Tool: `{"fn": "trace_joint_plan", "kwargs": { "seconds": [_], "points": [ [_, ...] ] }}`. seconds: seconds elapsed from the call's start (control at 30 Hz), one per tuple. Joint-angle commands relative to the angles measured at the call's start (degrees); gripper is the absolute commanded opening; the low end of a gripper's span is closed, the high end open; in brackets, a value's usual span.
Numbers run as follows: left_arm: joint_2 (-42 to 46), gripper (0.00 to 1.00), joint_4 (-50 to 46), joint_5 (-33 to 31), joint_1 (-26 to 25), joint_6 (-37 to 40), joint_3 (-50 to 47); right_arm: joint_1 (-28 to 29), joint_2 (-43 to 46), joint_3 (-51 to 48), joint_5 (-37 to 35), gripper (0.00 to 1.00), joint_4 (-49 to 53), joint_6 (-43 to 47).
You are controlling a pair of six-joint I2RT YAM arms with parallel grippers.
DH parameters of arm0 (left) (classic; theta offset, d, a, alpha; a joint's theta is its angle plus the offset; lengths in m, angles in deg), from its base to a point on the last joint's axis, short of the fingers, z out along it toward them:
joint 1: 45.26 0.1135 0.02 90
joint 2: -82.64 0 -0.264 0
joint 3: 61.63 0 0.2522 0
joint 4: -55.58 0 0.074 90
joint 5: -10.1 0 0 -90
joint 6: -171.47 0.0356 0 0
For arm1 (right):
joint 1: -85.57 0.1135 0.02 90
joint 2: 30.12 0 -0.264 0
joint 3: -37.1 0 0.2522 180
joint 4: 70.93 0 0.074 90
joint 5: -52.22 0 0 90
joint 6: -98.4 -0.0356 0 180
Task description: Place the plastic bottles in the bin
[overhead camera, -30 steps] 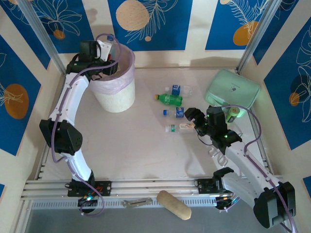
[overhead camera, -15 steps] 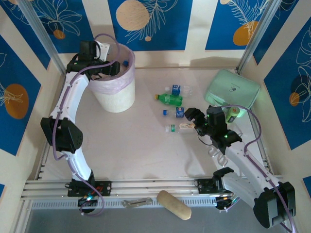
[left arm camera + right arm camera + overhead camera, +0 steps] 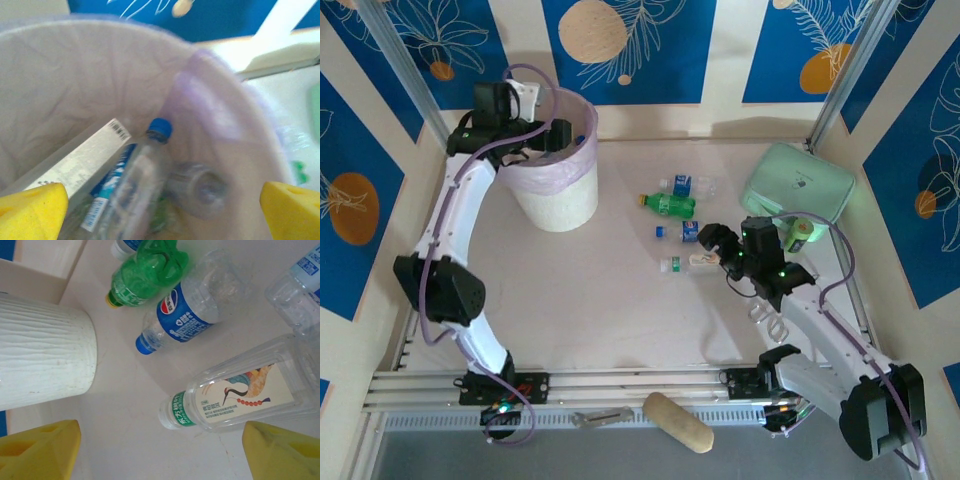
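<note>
A release over the bin (image 3: 560,205) is judged complete, the left tool (image 3: 161,212) being spread and empty; next, the spread right tool (image 3: 161,452) should be lowered onto the cream-labelled bottle (image 3: 240,395).

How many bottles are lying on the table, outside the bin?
5 at least: green bottle, Pepsi bottle, crane-label bottle, clear bottle beyond the green, cut-off bottle beside the crane-label one. Others may be hidden.

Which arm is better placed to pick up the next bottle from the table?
Right. The right hand, open, hangs beside the crane-labelled bottle on the table; the left hand is open over the bin, far from it.
</note>
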Motion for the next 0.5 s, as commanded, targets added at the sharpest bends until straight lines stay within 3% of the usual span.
{"fn": "trace_joint_plan", "kwargs": {
  "seconds": [0.0, 0.27, 0.47],
  "points": [
    [8.8, 0.99, 9.3, 7.8, -1.6, -7.2, -6.4, 0.3, -2.3, 2.9, -1.6, 0.85, 4.8, 0.9],
    [22.0, 0.99, 34.2, 11.9, -8.8, -18.1, -31.2, 4.5, -9.0, 4.6, -5.7, 0.88, 8.0, -2.6],
    [25.3, 1.0, 37.6, 4.3, -18.1, -19.2, -41.0, 6.8, -14.6, 5.8, -7.1, 0.88, 8.4, -8.0]
  ]
}}
